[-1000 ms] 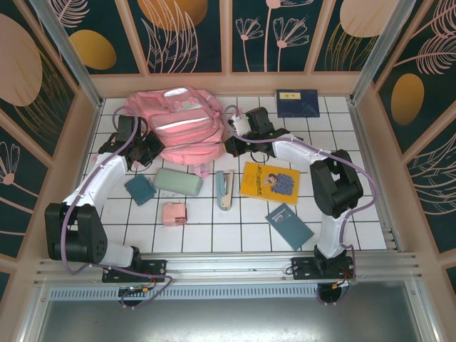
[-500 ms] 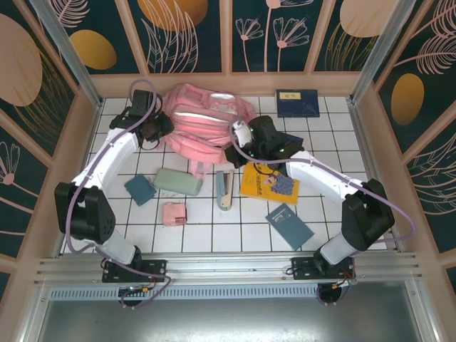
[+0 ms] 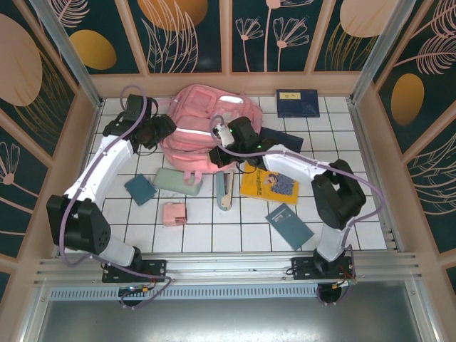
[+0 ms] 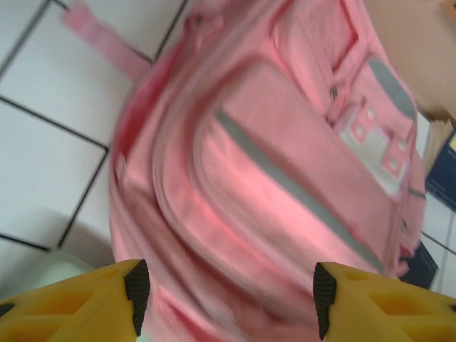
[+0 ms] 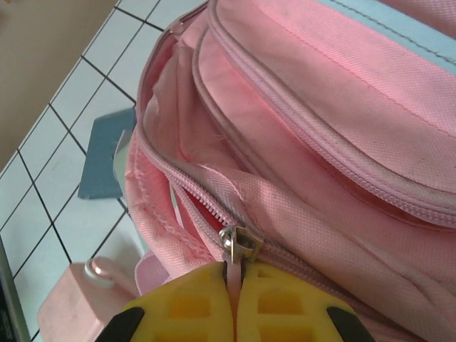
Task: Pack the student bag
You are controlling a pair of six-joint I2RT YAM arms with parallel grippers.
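Note:
The student bag, a big pink backpack with pale strips, lies at the back of the tiled table. My left gripper is at its left side. In the left wrist view this gripper is open, its yellow fingers spread wide over the bag's front pocket with nothing between them. My right gripper is at the bag's near edge. In the right wrist view the right gripper is shut on the pink zipper pull just below the metal slider. The zip is parted left of the slider.
In front of the bag lie a green pencil case, a teal pad, a small pink box, a stapler, a yellow book and a teal notebook. A navy book lies back right. Walls close three sides.
My left gripper has opened beside the bag. My right gripper has moved left along the bag, still pinching the zipper pull. The bag has shifted and turned.

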